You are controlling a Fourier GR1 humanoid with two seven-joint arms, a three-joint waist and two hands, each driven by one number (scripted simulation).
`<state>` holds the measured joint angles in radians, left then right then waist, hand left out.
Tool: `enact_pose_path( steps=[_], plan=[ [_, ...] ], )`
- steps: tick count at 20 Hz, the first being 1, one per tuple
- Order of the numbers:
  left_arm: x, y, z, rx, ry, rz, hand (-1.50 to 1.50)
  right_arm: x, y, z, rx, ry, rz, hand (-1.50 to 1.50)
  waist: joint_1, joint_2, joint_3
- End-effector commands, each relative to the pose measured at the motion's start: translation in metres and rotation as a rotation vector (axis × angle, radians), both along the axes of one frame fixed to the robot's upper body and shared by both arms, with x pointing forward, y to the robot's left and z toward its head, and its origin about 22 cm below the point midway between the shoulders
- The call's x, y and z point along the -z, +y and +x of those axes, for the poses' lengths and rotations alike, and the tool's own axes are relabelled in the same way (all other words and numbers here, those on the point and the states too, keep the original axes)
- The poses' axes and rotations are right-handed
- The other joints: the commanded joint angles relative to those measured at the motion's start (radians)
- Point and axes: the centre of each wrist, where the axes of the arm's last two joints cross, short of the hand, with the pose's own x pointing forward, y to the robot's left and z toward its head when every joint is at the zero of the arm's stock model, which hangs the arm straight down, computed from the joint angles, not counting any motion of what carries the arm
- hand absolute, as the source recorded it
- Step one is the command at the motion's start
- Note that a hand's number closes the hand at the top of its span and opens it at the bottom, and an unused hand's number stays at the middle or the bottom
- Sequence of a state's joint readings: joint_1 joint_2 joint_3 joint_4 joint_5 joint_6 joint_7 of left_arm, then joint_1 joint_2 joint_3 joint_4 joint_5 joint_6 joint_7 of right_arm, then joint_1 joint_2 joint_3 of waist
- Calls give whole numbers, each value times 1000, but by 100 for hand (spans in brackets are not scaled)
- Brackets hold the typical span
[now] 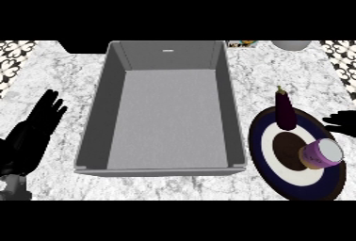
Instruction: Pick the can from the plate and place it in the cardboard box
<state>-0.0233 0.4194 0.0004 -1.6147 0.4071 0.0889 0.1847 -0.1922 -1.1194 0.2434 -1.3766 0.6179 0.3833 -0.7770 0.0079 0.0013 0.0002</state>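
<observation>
**Can waiting on the plate, both hands holding nothing**

At the far left, the left hand is resting over the marble tabletop with its fingers straight and spread, touching nothing. Just beside it, the grey cardboard box is sitting open in the middle of the tabletop, with nothing showing inside it.

To the right of the box, a dark-rimmed plate is carrying two things: an eggplant standing at its far edge, and the can sitting at its near right side, apart from the eggplant. The can is purple with a pale lid and is looking tilted, its top facing toward the viewer. It is likely stiff, light and smooth-sided, so it may slip or roll; taking it across its round side wall, thumb against fingers, looks the safest hold.

At the right edge, the right hand is only partly showing, just beyond the plate and near the can, not touching it. Its visible fingers are lying fairly straight and apart, gripping nothing.
</observation>
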Motion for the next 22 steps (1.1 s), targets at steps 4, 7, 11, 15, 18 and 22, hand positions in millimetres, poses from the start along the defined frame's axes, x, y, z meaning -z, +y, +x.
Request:
enact_pose_path(
  steps=[4, 7, 11, 15, 18, 22],
  plan=[
    [5, -1, -3, 10, 6, -16, 0, 11, -8, 3, -64, 75, 70, -150, -1, 0, 0],
    [2, -23, 4, 10, -9, -2, 0, 5, 27, 21, -77, 44, 73, -150, 3, 1, 0],
    [2, -2, -5, 1, 14, -4, 0, 9, 9, -7, -112, 31, 67, -150, -13, -3, 0],
    [-6, 11, 0, -18, 9, 18, 0, 18, 20, 2, -88, 28, 8, -150, -7, -2, 0],
    [3, -1, 1, 9, -2, -1, 0, 43, 34, 6, -85, 3, -4, -150, -4, -1, 0],
    [-9, 2, 2, -8, -3, 1, 0, 21, 21, 14, -59, 21, 0, -150, -2, -1, 0]
  ],
)
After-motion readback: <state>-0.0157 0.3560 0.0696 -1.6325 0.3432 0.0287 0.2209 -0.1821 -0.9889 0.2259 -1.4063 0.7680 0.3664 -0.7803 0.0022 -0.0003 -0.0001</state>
